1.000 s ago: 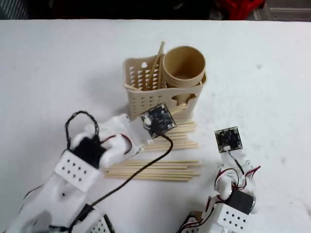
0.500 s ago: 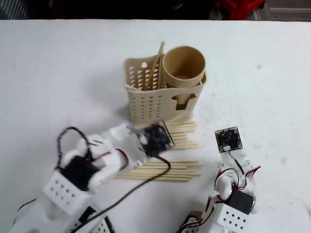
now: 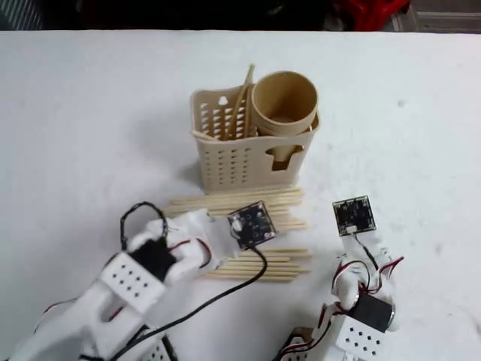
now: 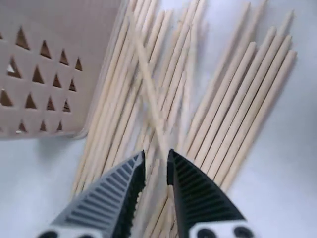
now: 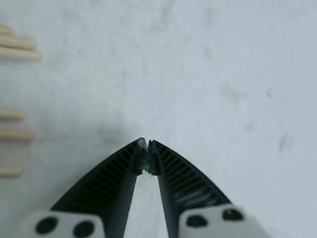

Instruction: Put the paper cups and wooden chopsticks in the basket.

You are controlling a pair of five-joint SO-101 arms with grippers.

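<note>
Now ribbed L gripper [image 4: 156, 163] open over thin round wooden chopsticks [image 4: 146, 94], R gripper [image 5: 145, 148] closed

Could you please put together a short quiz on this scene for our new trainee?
1. True or false: the cups stand inside the basket.
2. Which tool is right over the loose chopsticks on the table? A) the left tool B) the right tool C) neither
3. Fill in: the right tool's jaws are ____ (open or shut).

Key: 1 true; 2 A; 3 shut.
</note>
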